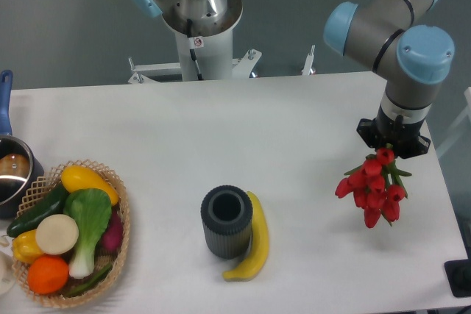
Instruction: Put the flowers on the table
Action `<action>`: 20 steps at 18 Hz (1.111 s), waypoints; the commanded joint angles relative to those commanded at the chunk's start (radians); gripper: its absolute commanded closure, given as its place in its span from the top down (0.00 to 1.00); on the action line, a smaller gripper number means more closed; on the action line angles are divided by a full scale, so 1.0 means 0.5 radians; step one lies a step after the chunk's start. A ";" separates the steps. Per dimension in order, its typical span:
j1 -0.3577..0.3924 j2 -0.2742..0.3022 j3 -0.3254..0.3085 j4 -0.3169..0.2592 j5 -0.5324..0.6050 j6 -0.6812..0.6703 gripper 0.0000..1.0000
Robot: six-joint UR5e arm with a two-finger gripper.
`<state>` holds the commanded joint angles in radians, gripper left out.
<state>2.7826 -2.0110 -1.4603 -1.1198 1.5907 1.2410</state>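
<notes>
We hold the bunch of red tulip flowers (372, 190) by its stems in the black two-finger gripper (392, 146), closed on them, above the white table (294, 115) at its right side. We should lower slowly and release only when the blooms rest flat.

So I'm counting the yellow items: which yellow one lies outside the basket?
The banana, curved against the dark cylindrical vase on the table; the other yellow pieces sit inside the wicker basket.

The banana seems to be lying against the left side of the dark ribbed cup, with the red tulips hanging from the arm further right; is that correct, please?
Not quite: the banana lies against the right side of the dark ribbed cup, not the left. The camera view shows this. The red tulips do hang from the arm further right.
</notes>
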 joint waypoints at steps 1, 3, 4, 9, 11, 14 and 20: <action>0.000 0.000 -0.006 0.003 0.003 0.000 0.00; -0.003 0.000 -0.009 0.000 0.000 -0.009 0.01; -0.003 0.000 -0.009 0.000 0.000 -0.015 0.03; -0.021 -0.025 -0.074 0.006 0.000 -0.018 0.06; -0.034 -0.055 -0.077 0.003 -0.003 -0.015 0.16; -0.055 -0.058 -0.092 0.006 -0.009 -0.012 0.50; -0.055 -0.040 -0.224 0.325 -0.003 -0.018 1.00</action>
<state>2.7550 -2.0310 -1.5722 -0.9574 1.5892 1.2318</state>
